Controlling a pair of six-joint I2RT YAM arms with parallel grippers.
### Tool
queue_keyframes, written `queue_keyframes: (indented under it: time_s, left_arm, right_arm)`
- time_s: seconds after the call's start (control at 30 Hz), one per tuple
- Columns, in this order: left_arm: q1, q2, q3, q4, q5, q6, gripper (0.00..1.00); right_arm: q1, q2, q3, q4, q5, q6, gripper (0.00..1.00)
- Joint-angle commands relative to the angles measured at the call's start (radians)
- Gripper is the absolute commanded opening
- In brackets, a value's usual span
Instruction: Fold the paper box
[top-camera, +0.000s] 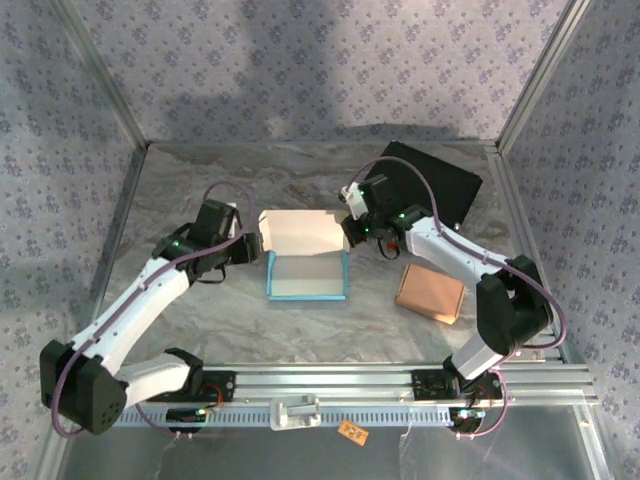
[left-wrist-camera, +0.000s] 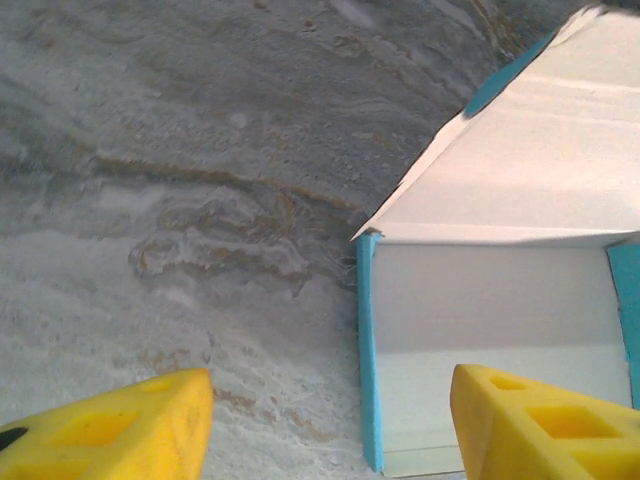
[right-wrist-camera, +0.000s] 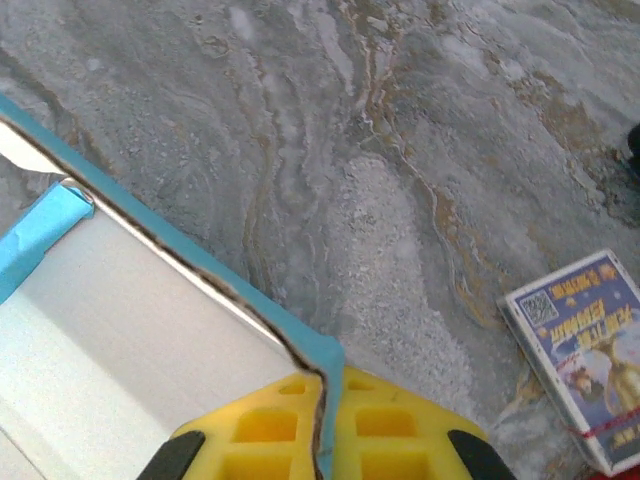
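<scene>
Paper box (top-camera: 305, 265) sits mid-table (top-camera: 200, 190), blue outside and white inside, lid flap open and lying back toward the far side. Right gripper (right-wrist-camera: 322, 392) is clamped on the lid flap's right edge near its far corner, a yellow finger on each face of the thin blue-edged card. Left gripper (left-wrist-camera: 330, 388) has its fingers (left-wrist-camera: 120, 425) apart in the air left of the box, well above the table
</scene>
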Motion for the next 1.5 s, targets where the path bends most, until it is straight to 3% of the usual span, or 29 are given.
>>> queue_keyframes:
  time_s: [0.0,0.1,0.23,0.43,0.63,0.73,0.83,0.9,1.0,1.1,1.33,1.47]
  left_arm:
    - [0.048,0.062,0.06,0.024,0.185,0.195,0.66]
    - [0.103,0.11,0.081,0.061,0.301,0.265,0.66]
    - [0.132,0.205,0.156,0.041,0.344,0.351,0.63]
    - [0.138,0.307,0.203,0.077,0.377,0.378,0.43]
    - [0.138,0.31,0.191,0.112,0.317,0.375,0.44]
    - [0.148,0.29,0.186,0.125,0.242,0.385,0.52]
    - [0.2,0.28,0.178,0.134,0.285,0.399,0.6]
    - [0.228,0.294,0.174,0.144,0.385,0.433,0.61]
    - [0.231,0.332,0.184,0.147,0.505,0.503,0.58]
    - [0.232,0.363,0.194,0.165,0.55,0.531,0.51]
    - [0.23,0.416,0.242,0.173,0.532,0.547,0.48]
    - [0.215,0.447,0.271,0.164,0.508,0.543,0.38]
  right_arm:
    - [0.015,-0.026,0.026,-0.065,0.094,0.088,0.0]
    - [0.008,-0.005,0.069,-0.091,0.074,0.078,0.0]
    - [-0.001,0.009,0.1,-0.097,0.041,0.06,0.0]
    - [-0.003,0.039,0.132,-0.116,0.011,0.049,0.0]
    - [-0.003,0.051,0.132,-0.108,-0.011,0.046,0.0]
    - [-0.01,0.056,0.133,-0.116,-0.022,0.034,0.0]
    - [-0.025,0.06,0.129,-0.12,-0.054,0.007,0.0]
    - [-0.032,0.063,0.133,-0.131,-0.068,-0.019,0.0]
    - [-0.045,0.069,0.133,-0.127,-0.1,-0.046,0.0]
    - [-0.057,0.087,0.144,-0.133,-0.119,-0.061,0.0]
    - [-0.063,0.11,0.169,-0.14,-0.144,-0.076,0.0]
    - [-0.062,0.117,0.176,-0.142,-0.145,-0.076,0.0]
